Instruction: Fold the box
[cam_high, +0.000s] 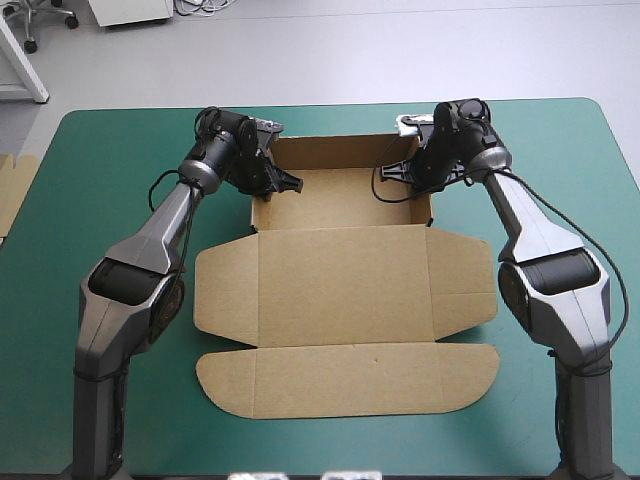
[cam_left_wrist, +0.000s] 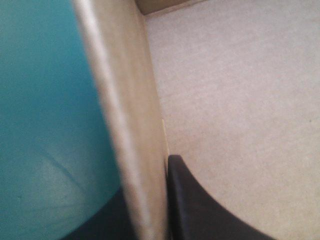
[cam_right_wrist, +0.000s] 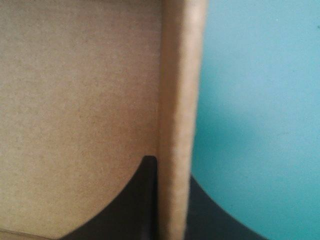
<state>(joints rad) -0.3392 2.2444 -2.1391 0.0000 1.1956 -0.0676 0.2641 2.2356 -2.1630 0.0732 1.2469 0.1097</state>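
Looks about halfway on the box (cam_high: 345, 270), judging by the lie of things. Sits mid-table (cam_high: 110, 160), tray end toward the far edge, lid end toward the near one. Already has the far half standing as an open tray, with back wall (cam_high: 335, 150), left wall (cam_left_wrist: 132, 125) and right wall (cam_right_wrist: 180, 125) all up. Leaves the lid (cam_high: 300, 300) lying flat on the table, side flaps (cam_high: 225, 295) spread and the rounded front flap (cam_high: 345, 380) nearest the near edge.

Pinches the left wall between the left fingers (cam_left_wrist: 200, 210), one inside the tray, one outside, all but closed on the board. Same deal for the right fingers (cam_right_wrist: 135, 200) on the right wall. Can't tell tucked-and-locked from merely held upright, going by these views.

Guessing at what's left: locking the side walls in place, then sorting out the lid's flaps.

Not much else around, just a strip of spare board (cam_high: 12, 190) poking in at the table's left edge, well apart from the action. Doesn't look blocked by anything. Only worries: flopping walls after letting go, and nudging the side flaps with the arms (cam_high: 150, 260), parked just beside them.
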